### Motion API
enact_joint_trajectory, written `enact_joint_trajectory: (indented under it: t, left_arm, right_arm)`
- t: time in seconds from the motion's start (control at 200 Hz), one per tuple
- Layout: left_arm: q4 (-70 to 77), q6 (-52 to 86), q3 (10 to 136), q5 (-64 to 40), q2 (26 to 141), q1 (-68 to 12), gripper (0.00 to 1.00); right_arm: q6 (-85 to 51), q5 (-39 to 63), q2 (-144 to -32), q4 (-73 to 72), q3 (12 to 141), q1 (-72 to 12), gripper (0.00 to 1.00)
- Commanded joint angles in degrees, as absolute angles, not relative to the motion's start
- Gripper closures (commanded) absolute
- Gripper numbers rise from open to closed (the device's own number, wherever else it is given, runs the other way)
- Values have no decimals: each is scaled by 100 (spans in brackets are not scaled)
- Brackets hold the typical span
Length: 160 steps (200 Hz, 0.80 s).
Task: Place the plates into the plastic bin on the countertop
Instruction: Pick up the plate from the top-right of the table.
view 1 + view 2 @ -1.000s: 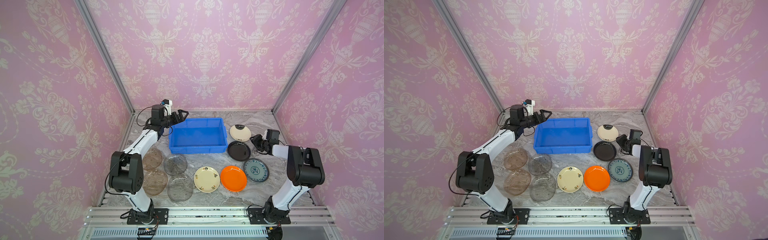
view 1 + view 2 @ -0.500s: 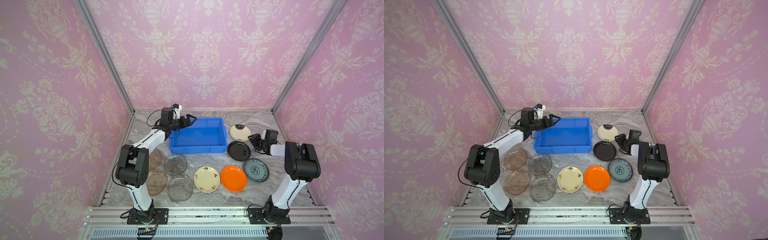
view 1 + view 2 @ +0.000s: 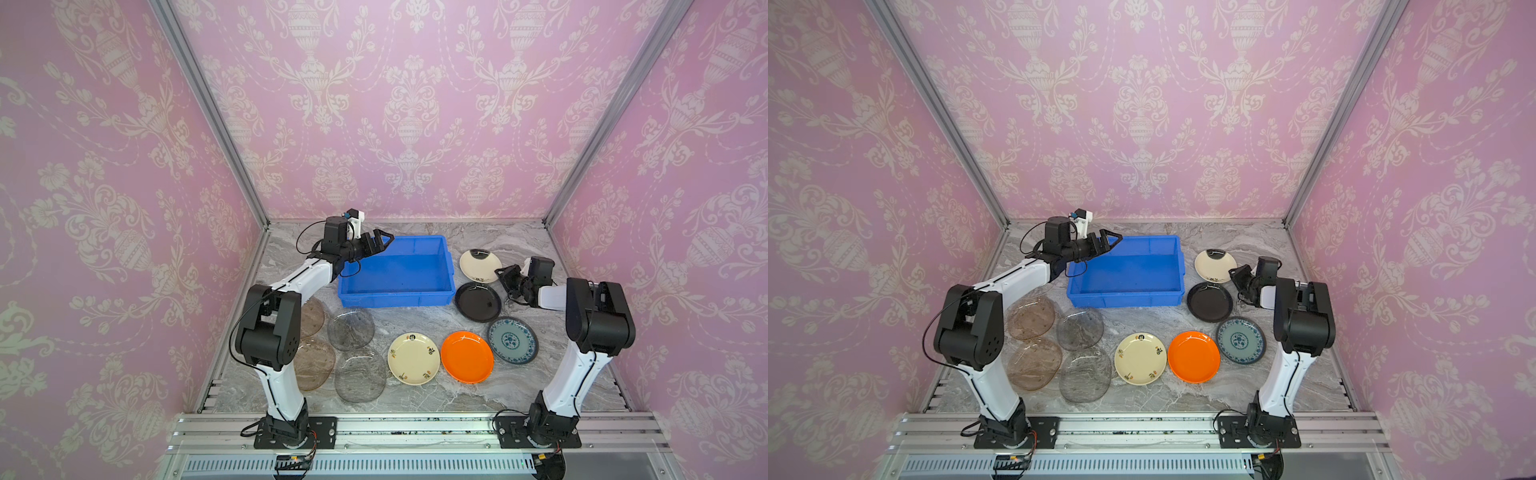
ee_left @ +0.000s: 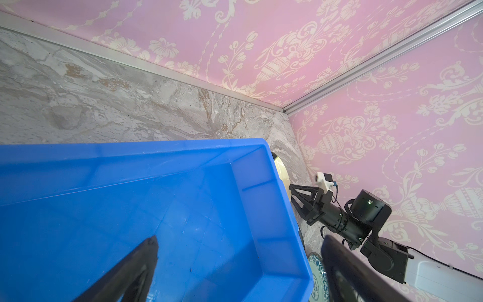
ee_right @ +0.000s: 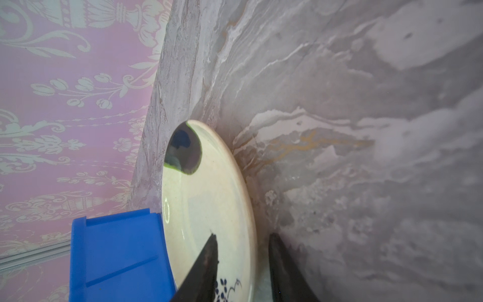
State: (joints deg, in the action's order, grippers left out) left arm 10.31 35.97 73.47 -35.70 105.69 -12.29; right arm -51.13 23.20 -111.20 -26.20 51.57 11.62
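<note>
- plastic bin: bright blue.
- table: grey-and-white marble veining, brownish streaks.
- orange plate: vivid orange.
- black plate: glossy black.
- patterned plate: blue-and-white, floral medallion in the middle.
- near cream plate: small dark motifs round the rim.
- far cream plate: dark blotch at one edge, blue sprig opposite.
- grey glass plates: clear smoky grey.
- amber glass plates: clear brownish amber.
- walls: pink, cream urn-and-flower pattern.

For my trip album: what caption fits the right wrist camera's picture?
Right gripper straddling the rim of a cream plate, beside the blue bin on marble countertop.
</note>
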Motion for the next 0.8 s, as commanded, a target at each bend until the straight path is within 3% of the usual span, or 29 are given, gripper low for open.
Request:
enact_joint_trajectory:
  t: [0.0,0.796]
  left_arm:
    - [1143,3691,7356,-3639,10680,-1278,1]
    - [1134,3720,7410,-3560,10855,-1293,1]
  right_arm:
    - [-5238,2360,-11297,-2467,5246,1201,65]
    - [-5466,2314,-11430,-2641,5276,1178,75]
